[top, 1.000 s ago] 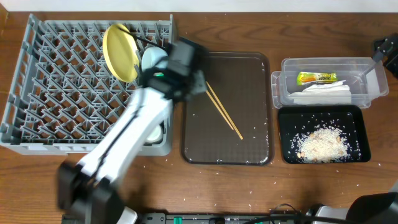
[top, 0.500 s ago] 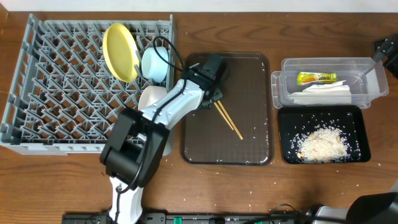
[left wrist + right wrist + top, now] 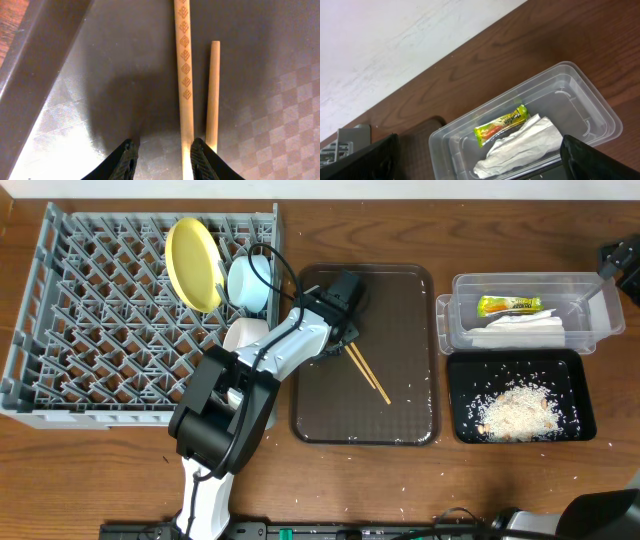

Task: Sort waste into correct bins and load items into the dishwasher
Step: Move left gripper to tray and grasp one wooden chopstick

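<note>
Two wooden chopsticks [image 3: 368,372] lie slanted on the dark brown tray [image 3: 400,415]. My left gripper [image 3: 345,332] is low over their upper end. In the left wrist view its jaws [image 3: 164,162] stand open on the tray. The carved chopstick [image 3: 184,75] lies between them against the right finger, and the plain one [image 3: 213,90] runs outside it. My right gripper [image 3: 485,160] hangs wide open and empty above the clear tub [image 3: 600,107], which holds the wrapper [image 3: 501,125] and napkin [image 3: 520,150]. Rice scraps [image 3: 518,410] lie in the black tray [image 3: 455,395].
The grey dish rack [image 3: 90,320] at the left holds the yellow plate [image 3: 192,262], the light blue bowl [image 3: 248,280] and a white bowl [image 3: 243,338] near its right edge. Stray rice grains dot the brown tray and the table in front.
The left arm has swung from the rack's right edge over to the brown tray and come down on the chopsticks' upper end. It has moved only slightly in the last half second. The right arm has not moved.
</note>
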`<control>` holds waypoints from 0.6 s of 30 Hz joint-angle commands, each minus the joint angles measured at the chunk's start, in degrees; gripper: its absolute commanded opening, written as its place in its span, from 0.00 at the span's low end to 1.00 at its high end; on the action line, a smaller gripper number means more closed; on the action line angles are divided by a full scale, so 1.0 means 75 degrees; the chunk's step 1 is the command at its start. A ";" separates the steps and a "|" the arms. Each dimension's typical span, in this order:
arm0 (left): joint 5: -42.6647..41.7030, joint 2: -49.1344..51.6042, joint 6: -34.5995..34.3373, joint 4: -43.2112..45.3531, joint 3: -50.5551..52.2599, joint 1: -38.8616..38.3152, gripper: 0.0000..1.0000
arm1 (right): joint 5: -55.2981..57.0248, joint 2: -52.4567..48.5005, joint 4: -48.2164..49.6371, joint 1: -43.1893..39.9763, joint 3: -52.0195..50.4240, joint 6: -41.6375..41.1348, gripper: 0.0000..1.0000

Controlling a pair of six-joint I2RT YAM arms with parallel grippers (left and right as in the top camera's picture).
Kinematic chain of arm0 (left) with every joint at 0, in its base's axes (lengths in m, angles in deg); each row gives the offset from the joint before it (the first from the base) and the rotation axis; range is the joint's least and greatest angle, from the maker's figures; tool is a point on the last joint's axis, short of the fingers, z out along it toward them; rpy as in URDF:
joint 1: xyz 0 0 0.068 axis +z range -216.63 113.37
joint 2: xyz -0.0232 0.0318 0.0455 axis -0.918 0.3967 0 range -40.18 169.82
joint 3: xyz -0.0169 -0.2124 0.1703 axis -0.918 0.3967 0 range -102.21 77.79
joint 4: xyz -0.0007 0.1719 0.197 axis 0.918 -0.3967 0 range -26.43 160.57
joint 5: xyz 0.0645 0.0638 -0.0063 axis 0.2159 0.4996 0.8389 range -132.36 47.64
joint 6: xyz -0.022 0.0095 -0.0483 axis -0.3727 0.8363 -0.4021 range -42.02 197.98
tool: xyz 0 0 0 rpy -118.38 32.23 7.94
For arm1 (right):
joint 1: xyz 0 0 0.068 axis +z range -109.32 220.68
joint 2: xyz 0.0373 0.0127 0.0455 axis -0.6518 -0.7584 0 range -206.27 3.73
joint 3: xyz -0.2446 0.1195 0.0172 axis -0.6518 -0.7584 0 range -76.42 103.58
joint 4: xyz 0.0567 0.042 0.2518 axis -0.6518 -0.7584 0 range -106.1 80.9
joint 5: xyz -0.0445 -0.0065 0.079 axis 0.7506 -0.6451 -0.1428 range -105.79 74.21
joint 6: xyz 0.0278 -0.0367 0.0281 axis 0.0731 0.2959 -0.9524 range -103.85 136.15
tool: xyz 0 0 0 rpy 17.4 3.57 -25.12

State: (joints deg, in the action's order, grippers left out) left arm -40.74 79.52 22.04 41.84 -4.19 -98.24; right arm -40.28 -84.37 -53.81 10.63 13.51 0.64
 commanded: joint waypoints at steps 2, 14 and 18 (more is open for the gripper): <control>0.0044 0.0294 -0.0122 0.0143 0.0035 0.0017 0.37 | -0.0047 0.0146 0.0012 -0.0047 0.0157 -0.0044 0.99; -0.0662 0.0557 0.0105 0.0181 0.0032 0.0026 0.19 | -0.0047 0.0146 0.0012 -0.0047 0.0157 -0.0044 0.99; -0.1122 0.0557 0.0111 0.0003 0.0026 0.0026 0.19 | -0.0047 0.0146 0.0012 -0.0047 0.0157 -0.0044 0.99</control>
State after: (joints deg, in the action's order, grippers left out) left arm -44.76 80.48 22.52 43.57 -4.45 -98.14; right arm -40.28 -84.37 -53.81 10.63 13.51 0.64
